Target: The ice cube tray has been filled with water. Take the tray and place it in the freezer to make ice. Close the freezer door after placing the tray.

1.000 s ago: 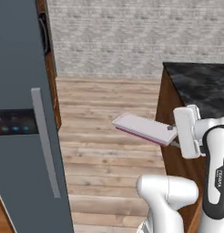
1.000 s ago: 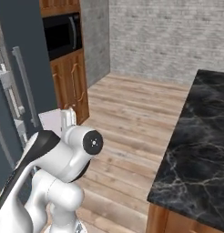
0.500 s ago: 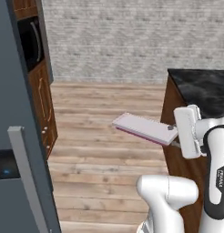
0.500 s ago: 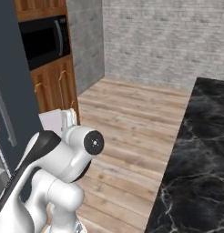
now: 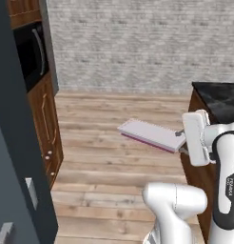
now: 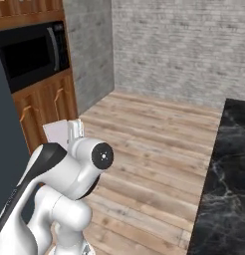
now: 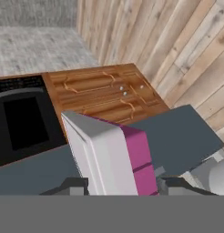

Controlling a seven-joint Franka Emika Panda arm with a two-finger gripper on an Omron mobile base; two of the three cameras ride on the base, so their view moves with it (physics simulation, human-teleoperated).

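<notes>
black microwave (image 6: 32, 55) above wooden cabinets (image 6: 45, 112)

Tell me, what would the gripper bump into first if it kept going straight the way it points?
Probably the dark grey freezer. The gripper holds the ice cube tray out ahead, so the tray's tip would touch first; depth is unclear.

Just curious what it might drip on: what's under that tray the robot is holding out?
Bare wooden floor lies under the ice cube tray, which the tool holds in the air. Its far end covers part of the planks.
</notes>
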